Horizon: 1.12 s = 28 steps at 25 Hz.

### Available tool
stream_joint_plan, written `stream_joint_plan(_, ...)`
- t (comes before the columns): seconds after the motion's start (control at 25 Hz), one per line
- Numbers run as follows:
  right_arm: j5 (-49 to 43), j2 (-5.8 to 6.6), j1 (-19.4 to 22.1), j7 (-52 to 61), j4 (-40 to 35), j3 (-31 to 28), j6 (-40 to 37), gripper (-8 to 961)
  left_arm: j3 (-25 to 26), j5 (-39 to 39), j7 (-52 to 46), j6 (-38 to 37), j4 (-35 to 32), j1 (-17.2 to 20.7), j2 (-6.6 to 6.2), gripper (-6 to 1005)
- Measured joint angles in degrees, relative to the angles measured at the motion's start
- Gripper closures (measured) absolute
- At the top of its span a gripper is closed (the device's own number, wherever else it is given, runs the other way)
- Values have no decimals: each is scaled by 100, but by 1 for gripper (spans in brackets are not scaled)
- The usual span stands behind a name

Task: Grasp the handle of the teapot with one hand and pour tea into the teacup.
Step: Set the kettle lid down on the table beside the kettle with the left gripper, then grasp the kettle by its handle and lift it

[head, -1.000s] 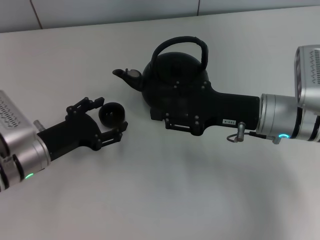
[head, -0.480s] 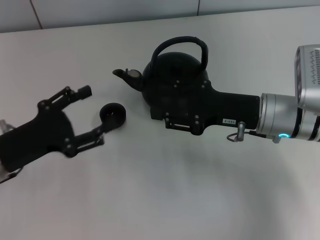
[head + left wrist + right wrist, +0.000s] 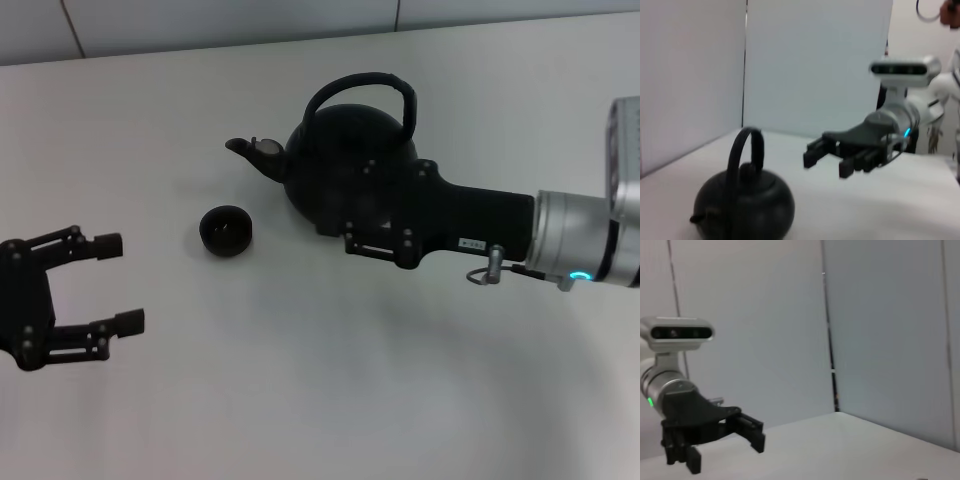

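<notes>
the teapot (image 3: 345,165) sits upright on the white table (image 3: 300,390) with its handle (image 3: 360,95) arched overhead and the teacup (image 3: 225,230) near its spout – left gripper (image 3: 110,283) spread wide, well clear of the cup – right gripper (image 3: 385,215) at the pot's near side, fingers hidden, grip unclear.

Teapot (image 3: 345,165) — teacup (image 3: 225,230) just beside spout.

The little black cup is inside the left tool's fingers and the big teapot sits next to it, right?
Not quite. The head view shows the teacup standing alone on the table, apart from the open left tool. The teapot does sit beside the cup.
</notes>
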State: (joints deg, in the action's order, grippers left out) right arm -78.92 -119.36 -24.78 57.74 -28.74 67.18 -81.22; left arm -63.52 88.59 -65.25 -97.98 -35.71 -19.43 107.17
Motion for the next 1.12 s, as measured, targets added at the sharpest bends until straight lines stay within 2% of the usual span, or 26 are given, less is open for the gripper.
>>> stream_joint_plan(0.08,-1,-6,152,0,-28,-196,2,380,159,302,-12,28,-52,-23,40,133)
stream_joint_plan(0.28,0,-11,442,0,-77,-691,1,380,208,364,46,141,-59,-34,144,136)
stream_joint_plan(0.48,0,-16,767,-9,-238,-1199,0,381,212,373,48,174,-63,-67,150,136)
stream_joint_plan(0.68,0,-21,919,-17,-289,-1480,-11,381,215,378,48,195,-67,-80,149,136)
stream_joint_plan(1.12,216,-29,736,-17,-192,-1519,561,382,227,499,48,317,-68,-111,168,136)
